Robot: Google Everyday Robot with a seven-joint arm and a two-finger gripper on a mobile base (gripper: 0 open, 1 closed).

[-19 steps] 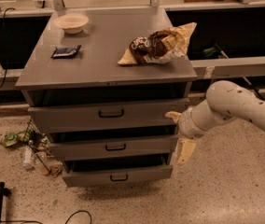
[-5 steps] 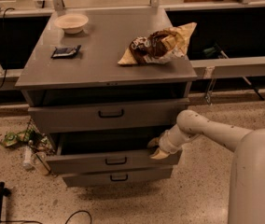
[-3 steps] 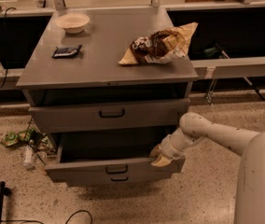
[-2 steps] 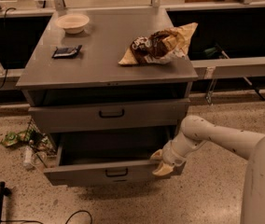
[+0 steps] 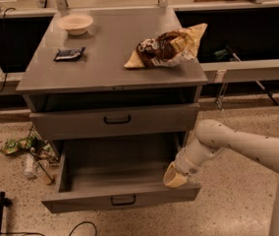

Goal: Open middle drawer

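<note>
Your gripper (image 5: 175, 177) sits at three o'clock on the wide-open middle drawer (image 5: 112, 173); can't tell its grip.

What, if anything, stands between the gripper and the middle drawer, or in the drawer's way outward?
Nothing visible does. The gripper sits at the right front corner of the middle drawer, nothing between them. The drawer stands pulled well out; ahead of it only a dark cable lies on the floor, lower than the drawer front.
</note>
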